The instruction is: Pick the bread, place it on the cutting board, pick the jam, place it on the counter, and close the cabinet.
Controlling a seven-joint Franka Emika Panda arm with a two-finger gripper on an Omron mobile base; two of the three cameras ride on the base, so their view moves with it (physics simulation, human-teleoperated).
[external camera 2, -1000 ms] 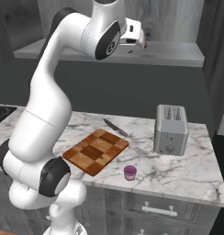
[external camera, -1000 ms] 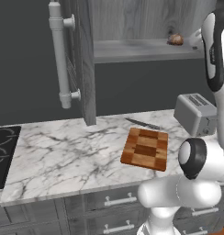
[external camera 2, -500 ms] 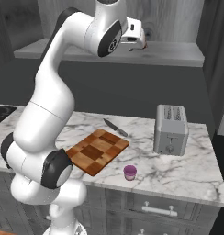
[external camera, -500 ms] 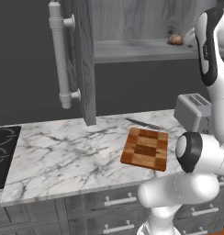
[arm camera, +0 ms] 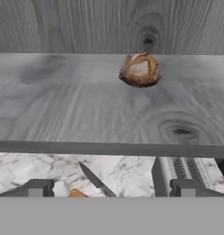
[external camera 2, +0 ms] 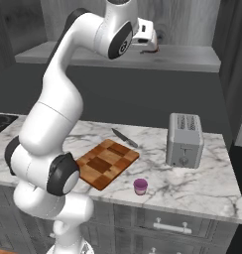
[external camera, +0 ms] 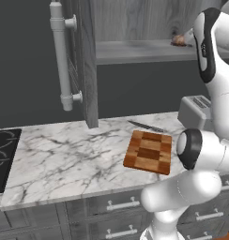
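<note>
The bread (arm camera: 140,69), a small brown roll with a pale top, sits on the grey shelf of the open cabinet (external camera: 135,49), and its edge peeks out beside my arm (external camera: 179,39). My gripper (arm camera: 110,188) is open, in front of the shelf's edge and short of the bread, with nothing between its fingers; in the right base view the gripper (external camera 2: 151,47) hovers at shelf height. The checkered cutting board (external camera 2: 107,162) lies bare on the marble counter (external camera 2: 202,183). The pink-purple jam (external camera 2: 140,186) stands on the counter near its front edge, right of the board.
The cabinet door (external camera: 86,61) stands open at the left with a long bar handle (external camera: 60,56). A grey toaster (external camera 2: 184,140) is right of the board and a knife (external camera 2: 124,138) lies behind it. A black stovetop (external camera: 3,154) is at the far left.
The arm's lower joints have shifted a little, and the hand has moved forward, closer to the bread. Bread, jam and board have not moved.
</note>
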